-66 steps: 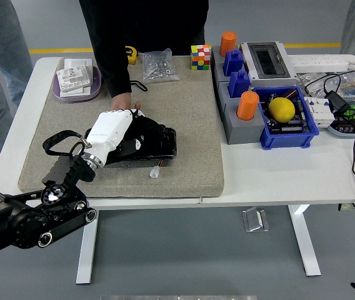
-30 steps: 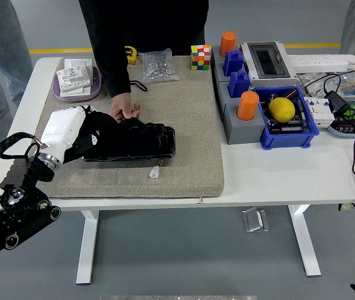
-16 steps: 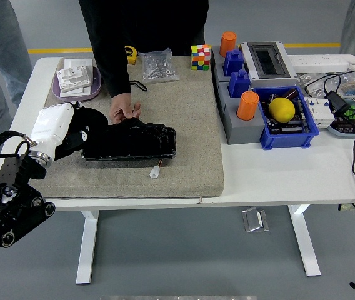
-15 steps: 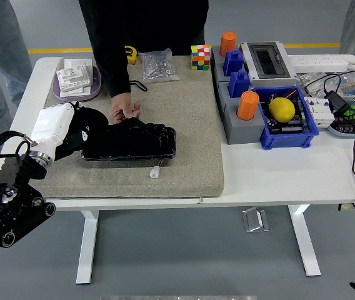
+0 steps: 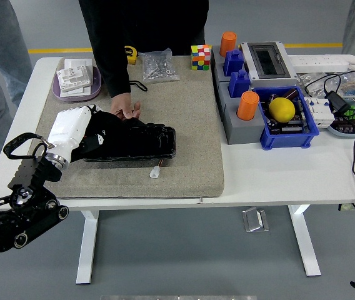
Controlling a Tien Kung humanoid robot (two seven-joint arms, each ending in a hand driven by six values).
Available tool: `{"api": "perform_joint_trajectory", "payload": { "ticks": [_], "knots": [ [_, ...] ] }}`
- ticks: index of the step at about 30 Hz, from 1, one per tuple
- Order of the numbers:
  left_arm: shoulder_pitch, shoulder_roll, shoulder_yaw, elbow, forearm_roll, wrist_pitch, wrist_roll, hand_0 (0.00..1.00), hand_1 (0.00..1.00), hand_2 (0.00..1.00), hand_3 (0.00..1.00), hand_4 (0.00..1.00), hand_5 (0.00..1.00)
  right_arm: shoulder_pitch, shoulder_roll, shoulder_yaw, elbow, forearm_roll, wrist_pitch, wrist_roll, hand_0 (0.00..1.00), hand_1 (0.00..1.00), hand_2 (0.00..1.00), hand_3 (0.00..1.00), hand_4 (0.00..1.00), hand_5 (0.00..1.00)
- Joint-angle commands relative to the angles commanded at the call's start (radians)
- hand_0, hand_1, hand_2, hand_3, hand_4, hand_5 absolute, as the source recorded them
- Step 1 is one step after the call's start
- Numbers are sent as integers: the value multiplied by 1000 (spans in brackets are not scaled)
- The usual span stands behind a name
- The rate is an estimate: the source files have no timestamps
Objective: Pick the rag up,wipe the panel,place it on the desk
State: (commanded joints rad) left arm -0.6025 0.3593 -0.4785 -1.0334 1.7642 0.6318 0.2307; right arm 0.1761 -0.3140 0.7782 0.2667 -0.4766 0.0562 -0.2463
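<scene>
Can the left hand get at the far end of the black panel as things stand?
Probably yes. The left hand sits at the black panel's left end, and the top looks free toward its right end. The person's hand only holds the far edge, beside that path.

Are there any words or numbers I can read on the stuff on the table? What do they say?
None can be read.
White boxes on the purple tray: dark print, too small and blurred to read.
Grey electrical box: no legible label.
Yellow tape measure: markings too small to tell.
Rubik's cube: only coloured squares, no writing.
Bag of screws: no readable print.
</scene>
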Motion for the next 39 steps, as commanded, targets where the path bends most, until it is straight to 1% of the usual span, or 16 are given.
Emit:
{"api": "perform_joint_trajectory", "payload": {
  "ticks": [4,9,12,16,18,20,22,27,32,39],
  "knots": [
    [-20,-17,39,1,-8,-2,5,224,155,523,464,189,2,0,0,-2,0,0,1,-1,768,583,708,623,998,558],
    [-37,-30,84,3,-18,-3,11,224,155,523,464,189,2,0,-2,-9,-1,3,3,-3,768,583,708,623,998,558],
    [-55,-44,114,2,-23,-5,17,222,155,525,465,188,2,1,-5,-16,-1,4,3,-4,771,583,708,623,998,559],
    [-71,-64,136,2,-27,-5,23,222,155,526,466,189,2,3,-8,-22,0,5,3,-4,769,583,708,624,998,560],
    [-88,-76,156,3,-28,-6,27,222,155,526,466,189,2,4,-9,-26,0,5,4,-4,769,583,708,624,998,560],
    [-99,-86,168,5,-32,-7,30,222,155,526,466,189,2,4,-10,-29,0,7,5,-4,769,583,708,624,998,560],
    [-114,-102,180,9,-37,-7,31,221,155,527,469,189,2,4,-11,-33,-1,6,6,-5,770,583,708,624,998,560],
    [-131,-123,200,6,-39,-6,32,221,155,527,469,189,2,5,-13,-39,0,9,6,-4,770,583,708,624,998,560],
    [-155,-144,234,26,-53,-8,34,221,155,528,468,189,2,8,-19,-50,1,12,7,-6,769,583,708,624,998,560],
    [-163,-157,247,29,-52,-8,38,221,155,528,469,188,2,10,-25,-55,-2,15,10,-10,770,583,708,623,998,559]
  ]
}}
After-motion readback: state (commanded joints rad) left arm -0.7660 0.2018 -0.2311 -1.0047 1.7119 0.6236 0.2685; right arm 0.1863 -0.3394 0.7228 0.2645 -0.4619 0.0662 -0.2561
